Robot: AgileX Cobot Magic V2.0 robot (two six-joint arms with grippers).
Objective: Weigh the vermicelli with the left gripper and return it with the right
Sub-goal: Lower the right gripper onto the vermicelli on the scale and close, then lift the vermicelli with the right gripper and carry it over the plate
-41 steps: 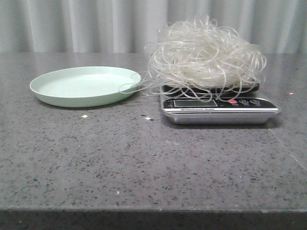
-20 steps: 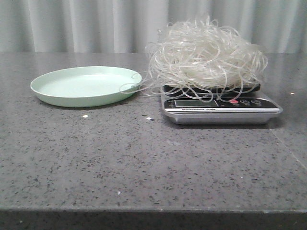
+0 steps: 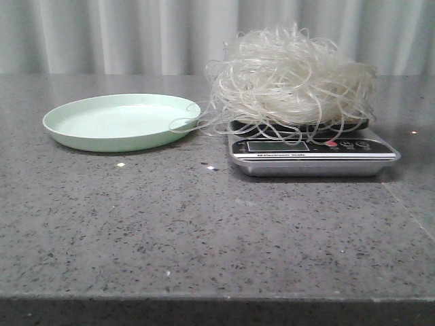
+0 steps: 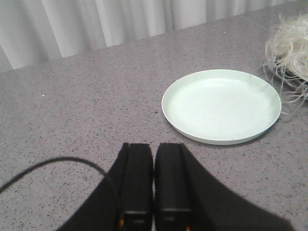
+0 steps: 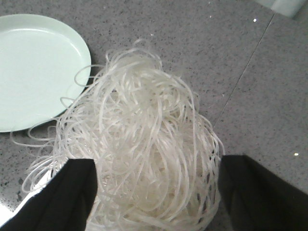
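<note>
The vermicelli (image 3: pixel 291 76) is a fluffy whitish tangle piled on the scale (image 3: pixel 312 153), with stray loops reaching the rim of the pale green plate (image 3: pixel 121 121). Neither arm shows in the front view. In the right wrist view my right gripper (image 5: pixel 155 162) is open above the vermicelli (image 5: pixel 144 144), one dark finger on each side of the pile, not touching it as far as I can see. My left gripper (image 4: pixel 154 147) is shut and empty over bare table, a short way from the plate (image 4: pixel 221 106). The vermicelli's edge (image 4: pixel 288 43) shows beyond the plate.
Grey speckled stone table (image 3: pixel 204 231) with a seam (image 5: pixel 250 62) running past the scale on the right. A pale curtain (image 3: pixel 136 34) closes off the back. A thin black cable (image 4: pixel 48 163) curves beside the left fingers. Small crumbs (image 3: pixel 120 164) lie in front of the plate.
</note>
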